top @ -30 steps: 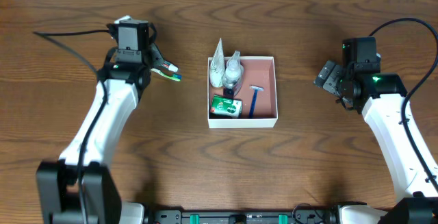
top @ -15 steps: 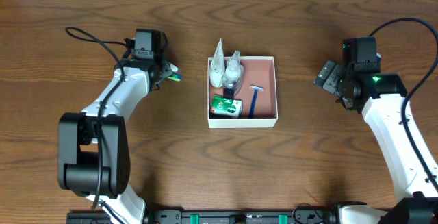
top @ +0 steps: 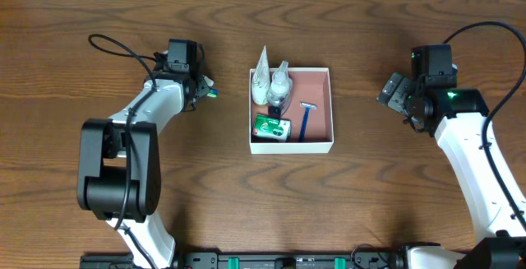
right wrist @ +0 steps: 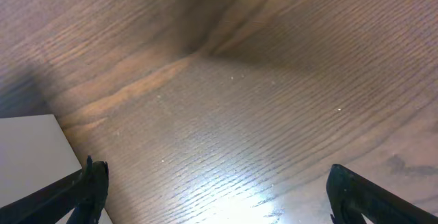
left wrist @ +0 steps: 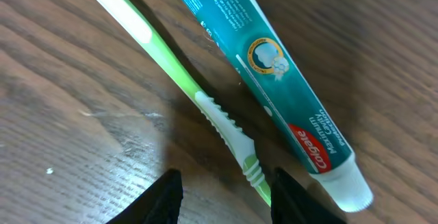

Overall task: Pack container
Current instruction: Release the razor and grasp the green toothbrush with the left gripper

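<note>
the wooden table [top: 246, 203] fills the frame, and the container [top: 319, 96] sits at its centre, a bare strip of floor showing on its right side. packed into its left half are a white tube [top: 261, 76], a small bottle [top: 279, 88] and a green packet [top: 271, 127], with a blue razor [top: 306, 119] beside them.

the right gripper [right wrist: 217, 190] hangs at the right of the frame, well apart from the box, jaws spread wide over bare wood and holding nothing.

the left gripper [left wrist: 227, 186] is at the upper left of centre, so the box lies to its right in the overhead view. its jaws are parted and grasp nothing. a colgate toothpaste tube [left wrist: 274, 66] and a green toothbrush [left wrist: 226, 125] lie below it, side by side and almost parallel, both running from upper left to lower right in the wrist view. the brush's ridged grip passes down between the fingers; the paste lies just to its right, outside them.

to my eye the left arm is much the nearer one, and its jaws straddle the brush across its long axis, so the brush looks like the next pick.
</note>
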Tool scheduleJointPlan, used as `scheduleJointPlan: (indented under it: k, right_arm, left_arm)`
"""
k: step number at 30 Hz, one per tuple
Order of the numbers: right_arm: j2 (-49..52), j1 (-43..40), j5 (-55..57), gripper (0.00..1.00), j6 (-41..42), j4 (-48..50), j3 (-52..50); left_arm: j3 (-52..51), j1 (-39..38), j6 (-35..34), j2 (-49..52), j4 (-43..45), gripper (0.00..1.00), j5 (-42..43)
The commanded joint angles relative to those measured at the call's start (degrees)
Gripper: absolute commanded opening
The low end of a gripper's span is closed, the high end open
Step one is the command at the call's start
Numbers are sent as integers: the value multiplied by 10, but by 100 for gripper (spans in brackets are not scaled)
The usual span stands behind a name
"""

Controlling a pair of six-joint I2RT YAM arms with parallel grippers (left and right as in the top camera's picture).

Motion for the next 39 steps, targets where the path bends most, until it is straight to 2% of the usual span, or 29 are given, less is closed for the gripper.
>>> scheduleJointPlan:
  k: [1,26,29,33,39]
  right_arm:
    - [2,-5,6,99,8,0,0]
    - [2,-5,6,99,8,0,0]
    - [2,-5,6,99,8,0,0]
    - [2,-5,6,99,8,0,0]
    - [2,-5,6,99,8,0,0]
  left_arm:
    - [4,0,-9,11,5,43,3]
    - [3,0,-9,46,2,41,38]
    - [3,0,-9,47,-11,26,38]
    - [3,0,-9,47,-32,11,38]
    - [3,0,-9,46,-73,6,38]
